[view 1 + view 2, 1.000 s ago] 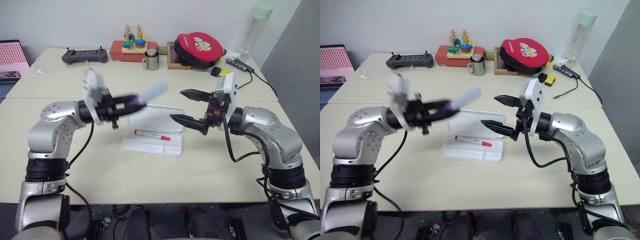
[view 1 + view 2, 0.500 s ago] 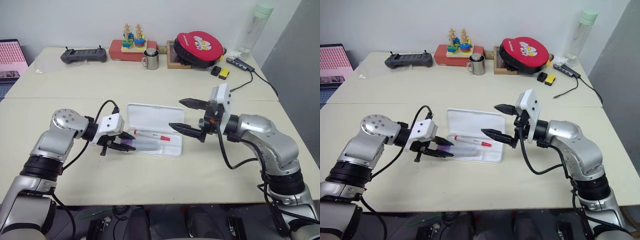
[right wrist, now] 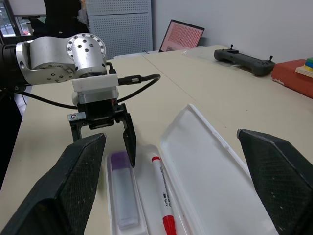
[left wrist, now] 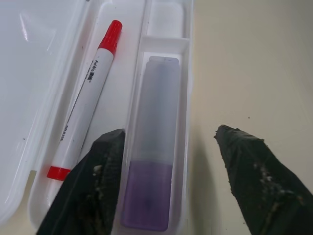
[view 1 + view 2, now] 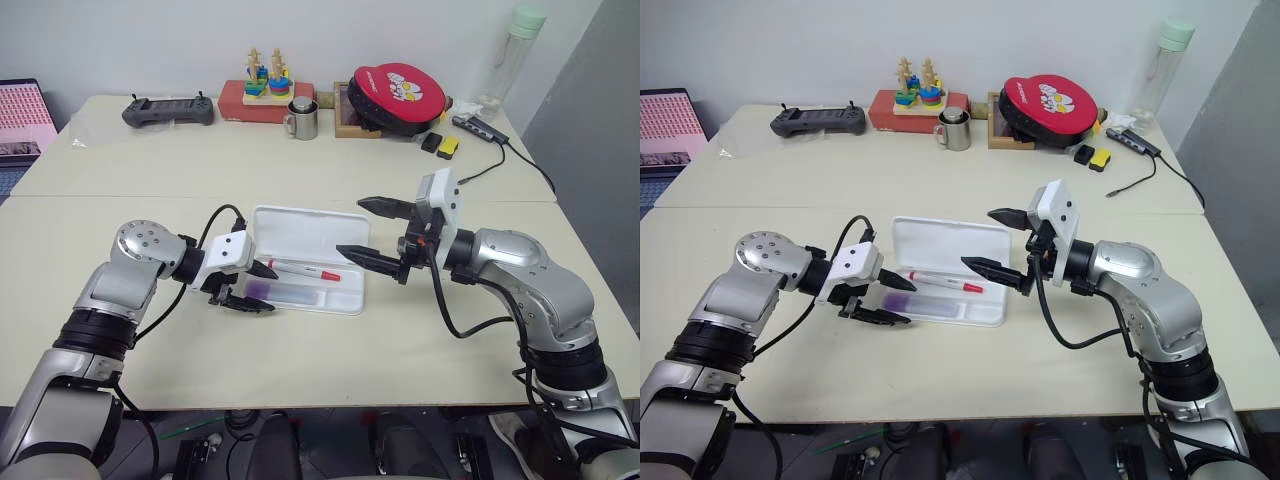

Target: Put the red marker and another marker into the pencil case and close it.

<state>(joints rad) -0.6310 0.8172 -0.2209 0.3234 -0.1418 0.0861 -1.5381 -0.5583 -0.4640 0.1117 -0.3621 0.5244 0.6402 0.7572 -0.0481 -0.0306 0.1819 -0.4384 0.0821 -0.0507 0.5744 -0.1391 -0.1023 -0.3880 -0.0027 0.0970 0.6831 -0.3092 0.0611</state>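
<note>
Stubby lavender marker (image 4: 152, 147) lies in white hinged plastic pencil case (image 5: 345, 226) beside slim red-capped white marker (image 4: 86, 101); left end effector (image 4: 171, 183) open astride it, right end effector (image 5: 372, 229) open.

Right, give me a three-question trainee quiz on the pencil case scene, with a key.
1. True or false: the red marker and the lavender marker lie in the same compartment of the pencil case.
2. Which claw hangs open over the lavender marker? A) left claw B) right claw C) neither
3. Fill in: the case's lid is ____.

Key: 1. False: a divider separates them, one marker per compartment. 2. A: its fingers straddle the marker without gripping it. 3. Open, lying flat on the table.
</note>
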